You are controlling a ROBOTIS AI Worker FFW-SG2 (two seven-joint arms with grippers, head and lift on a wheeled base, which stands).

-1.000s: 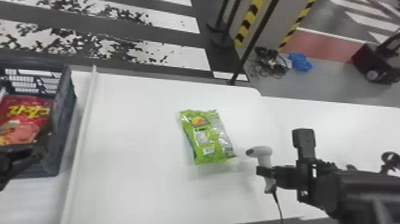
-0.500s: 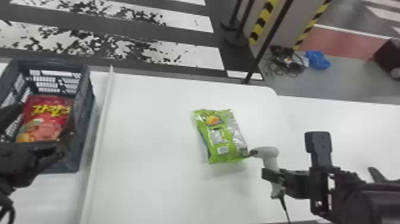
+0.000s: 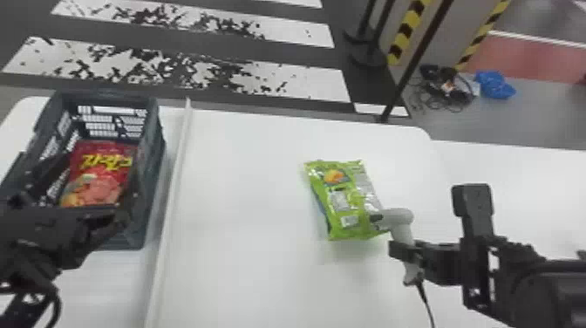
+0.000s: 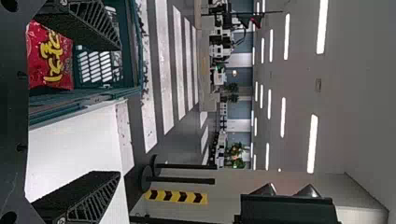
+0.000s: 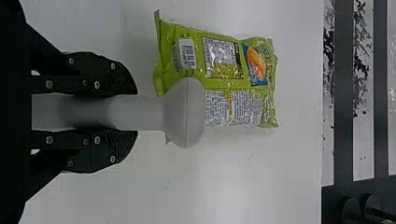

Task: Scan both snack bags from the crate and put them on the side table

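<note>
One red bag (image 3: pixel 102 172) lies in the crate (image 3: pixel 151 174), head view, long axis pointing away from me, nearer my left jaws. Left wrist view: those jaws gape wide, empty, the bag off-centre towards one finger (image 4: pixel 86 23). Right wrist view: my right jaws clasp the scanner (image 5: pixel 184 114) beside the green bag (image 5: pixel 219 58).

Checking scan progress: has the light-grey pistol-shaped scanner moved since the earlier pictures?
Yes: against the green plastic snack bag in the head view, the scanner has shifted left, its head now overlapping the bag's edge.
</note>
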